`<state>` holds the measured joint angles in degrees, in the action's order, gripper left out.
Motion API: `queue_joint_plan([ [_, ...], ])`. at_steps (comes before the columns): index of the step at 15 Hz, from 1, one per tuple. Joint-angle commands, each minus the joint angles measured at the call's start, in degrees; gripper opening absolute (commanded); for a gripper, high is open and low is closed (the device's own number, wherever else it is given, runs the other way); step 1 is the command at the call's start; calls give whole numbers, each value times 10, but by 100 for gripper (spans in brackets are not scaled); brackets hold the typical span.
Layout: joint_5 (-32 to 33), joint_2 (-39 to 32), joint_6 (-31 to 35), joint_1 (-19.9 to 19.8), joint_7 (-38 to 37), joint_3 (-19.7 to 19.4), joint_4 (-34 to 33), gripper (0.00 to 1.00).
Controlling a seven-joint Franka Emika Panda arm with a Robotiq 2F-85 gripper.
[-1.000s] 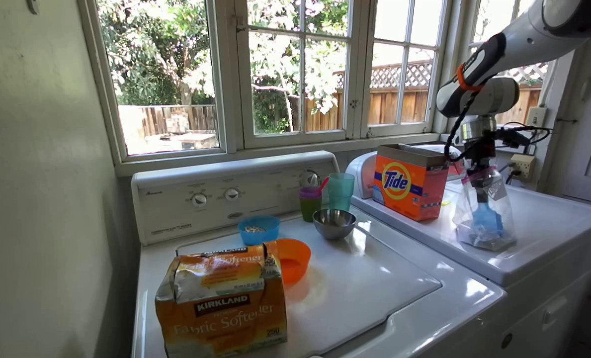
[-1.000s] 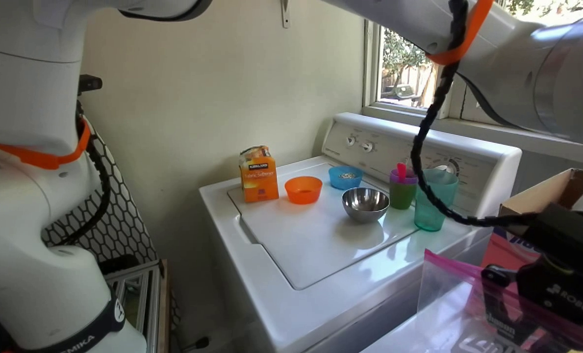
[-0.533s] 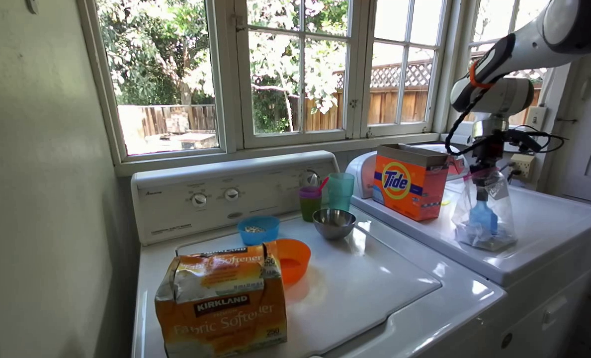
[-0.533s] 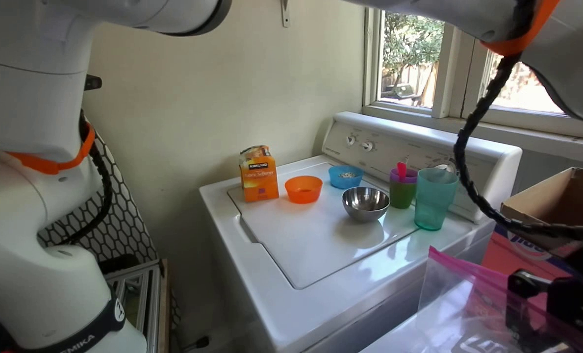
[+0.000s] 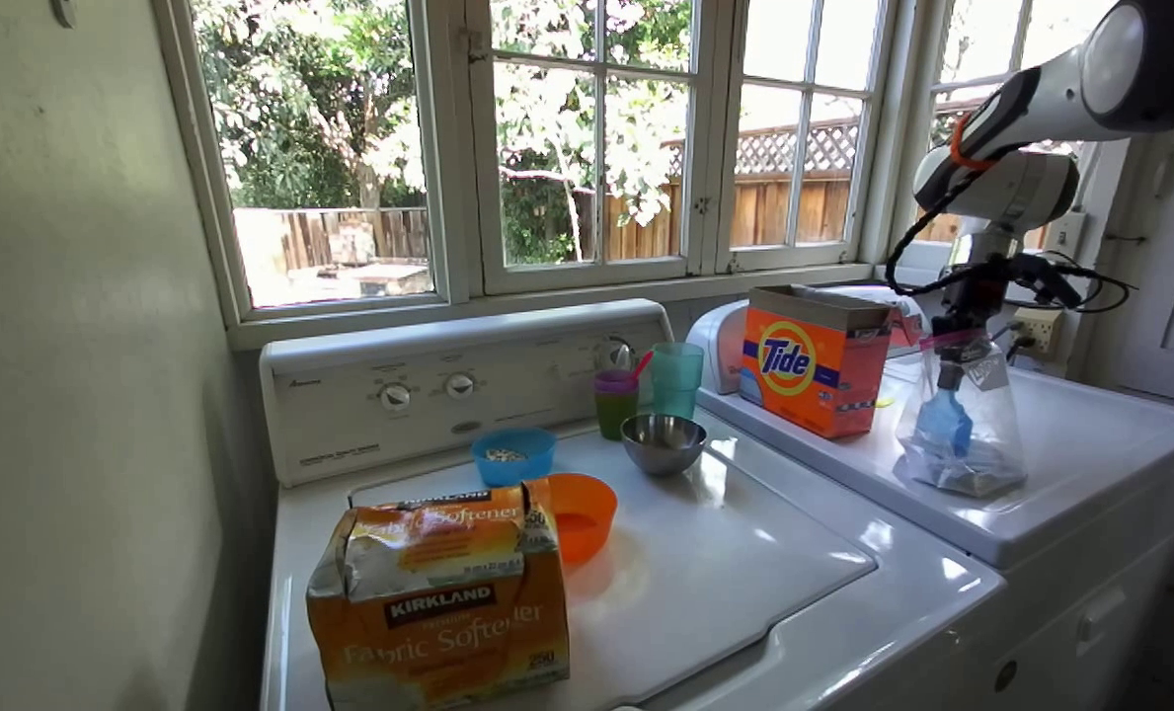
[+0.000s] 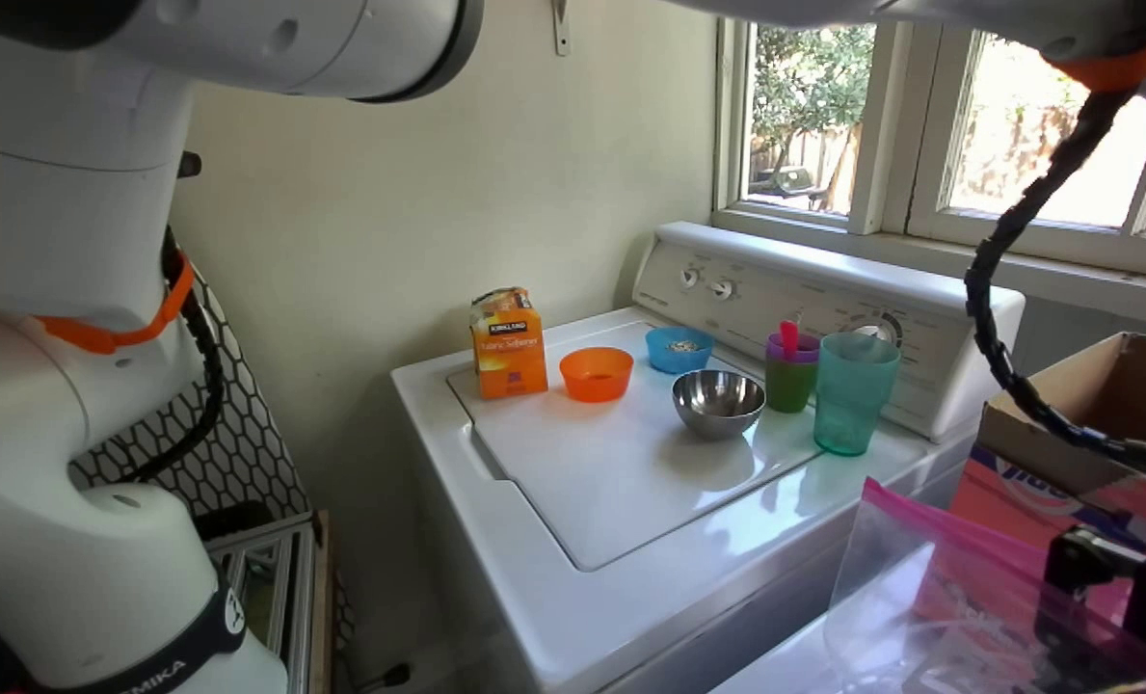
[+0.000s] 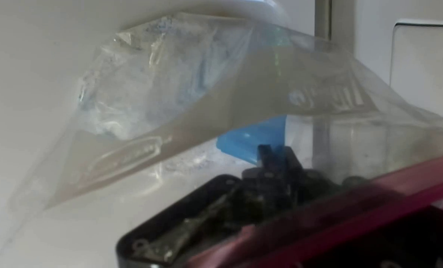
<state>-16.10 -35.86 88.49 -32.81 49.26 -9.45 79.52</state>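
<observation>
A clear zip bag [image 5: 993, 449] with a pink zipper edge stands open on the white machine at the right. My gripper [image 5: 952, 373] reaches down through its mouth. The fingers are closed on the top of a blue object [image 5: 944, 423], perhaps a scoop, held inside the bag. In the wrist view the gripper [image 7: 277, 152] shows through the plastic, with the blue object [image 7: 253, 139] between and beyond the fingertips. Whitish, blue-flecked matter lies at the bag bottom [image 7: 139, 82]. In an exterior view the bag [image 6: 958, 530] is at the lower right, with the gripper cut off by the frame edge.
An open Tide box [image 5: 814, 365] stands just beside the bag. On the other machine are a steel bowl [image 5: 664, 444], orange bowl [image 5: 587, 518], blue bowl [image 5: 514, 456], teal cup [image 5: 677, 380], green and purple cups [image 5: 616, 405], and a Kirkland box [image 5: 438, 602].
The arm has shifted right in both exterior views and the wrist has tilted. The blue object has risen slightly and turned inside the bag. The bag stays standing.
</observation>
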Motion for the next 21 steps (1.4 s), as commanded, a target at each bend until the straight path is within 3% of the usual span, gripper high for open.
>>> queue_joint_plan([
  [1, -21, -13, -36, -24, 10, 12, -39, 2],
  [5, -15, -3, -20, -30, 9, 11, -45, 2],
  [6, -6, -2, -14, -23, 3, 9, -36, 8],
  [8, -6, -1, -13, -26, 3, 10, -40, 8],
  [9, -6, -1, -13, -26, 3, 10, -42, 2],
  [16, -20, -28, -102, -58, 69, 22, -88, 2],
  [21, -32, -33, -120, -84, 77, 23, -113, 2],
])
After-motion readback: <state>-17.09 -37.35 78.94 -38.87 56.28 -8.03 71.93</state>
